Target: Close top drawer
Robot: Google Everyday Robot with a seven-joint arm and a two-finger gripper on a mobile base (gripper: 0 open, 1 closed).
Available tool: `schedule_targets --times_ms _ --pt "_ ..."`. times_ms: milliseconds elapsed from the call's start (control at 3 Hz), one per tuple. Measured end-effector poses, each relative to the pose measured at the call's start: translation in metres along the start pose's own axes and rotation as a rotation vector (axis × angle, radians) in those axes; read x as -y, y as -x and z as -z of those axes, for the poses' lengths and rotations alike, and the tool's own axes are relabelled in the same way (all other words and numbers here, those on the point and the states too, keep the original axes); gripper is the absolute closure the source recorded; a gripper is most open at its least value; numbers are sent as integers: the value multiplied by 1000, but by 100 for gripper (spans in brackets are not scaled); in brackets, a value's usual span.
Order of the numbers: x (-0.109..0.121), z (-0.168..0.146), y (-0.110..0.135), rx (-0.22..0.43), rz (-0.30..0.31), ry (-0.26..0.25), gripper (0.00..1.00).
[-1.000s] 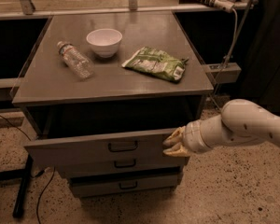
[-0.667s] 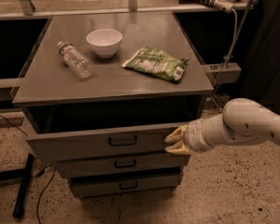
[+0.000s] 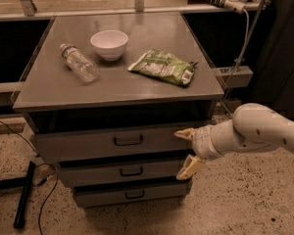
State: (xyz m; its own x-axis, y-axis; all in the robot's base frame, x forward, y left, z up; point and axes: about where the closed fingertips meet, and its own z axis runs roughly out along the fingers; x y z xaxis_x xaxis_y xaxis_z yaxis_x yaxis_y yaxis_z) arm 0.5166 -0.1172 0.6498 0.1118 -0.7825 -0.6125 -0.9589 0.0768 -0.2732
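The top drawer [image 3: 88,143] is a wide grey drawer with a small black bar handle [image 3: 128,141]. It stands out a little from the grey cabinet [image 3: 117,89], with a dark gap above it. My gripper [image 3: 186,151] is at the right end of the drawer front, on a white arm coming in from the right. It is open and empty. The upper fingertip [image 3: 183,133] is at the drawer front's right edge, and the lower fingertip [image 3: 187,169] is in front of the middle drawer [image 3: 103,172].
On the cabinet top lie a white bowl [image 3: 109,43], a clear plastic bottle [image 3: 79,62] on its side and a green snack bag [image 3: 162,66]. The bottom drawer [image 3: 130,194] sits below. A black bar and cables [image 3: 27,192] lie on the floor at left.
The top drawer has slid back into the cabinet and sticks out much less. My gripper stayed almost in place, and its fingers have spread apart.
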Motion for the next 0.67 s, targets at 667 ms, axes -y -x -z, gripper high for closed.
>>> schedule_targets --times_ms 667 --pt "0 0 0 0 0 0 0"
